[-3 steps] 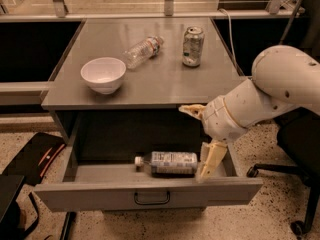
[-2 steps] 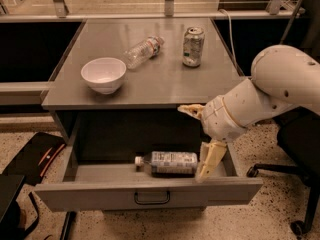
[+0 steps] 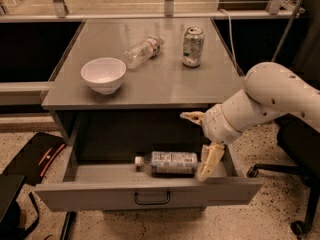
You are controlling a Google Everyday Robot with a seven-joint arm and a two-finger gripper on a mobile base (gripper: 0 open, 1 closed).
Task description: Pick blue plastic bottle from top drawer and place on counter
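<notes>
Since the bottle point(image 3: 172, 163) lies flat in the open drawer point(image 3: 90, 198), your tool point(image 3: 201, 139) hangs spread apart beside its base.

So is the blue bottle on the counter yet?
No, the blue bottle lies in the top drawer, with the open hand beside it.

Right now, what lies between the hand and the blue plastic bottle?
Nothing. In the camera view the open hand reaches into the top drawer at its right end, lower finger directly beside the blue plastic bottle.
</notes>
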